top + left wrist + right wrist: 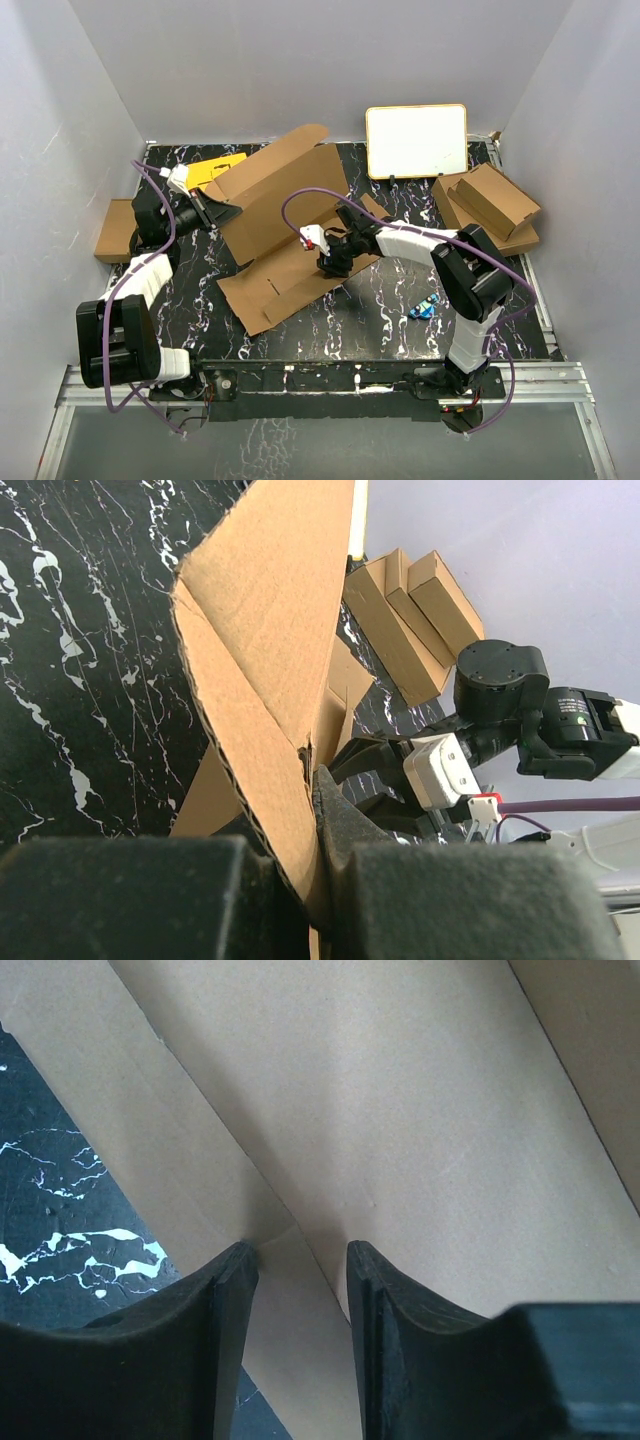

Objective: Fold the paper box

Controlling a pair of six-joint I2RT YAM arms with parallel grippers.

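The paper box (285, 215) lies partly unfolded in the middle of the table, its back panel and a left flap raised. My left gripper (222, 212) is shut on the box's raised left flap; in the left wrist view its pads (345, 825) pinch the corrugated edge (270, 610). My right gripper (335, 262) is open, its tips resting down on the flat front panel near a crease. In the right wrist view the fingers (235, 1280) stand apart over the cardboard (400, 1090) with nothing between them.
A white board with a yellow frame (416, 141) stands at the back right. Folded cardboard boxes (490, 205) lie at the right. A small brown box (115, 230) sits off the left edge. A yellow card (215, 168) lies behind the left gripper. A small blue item (425, 306) lies at the front right.
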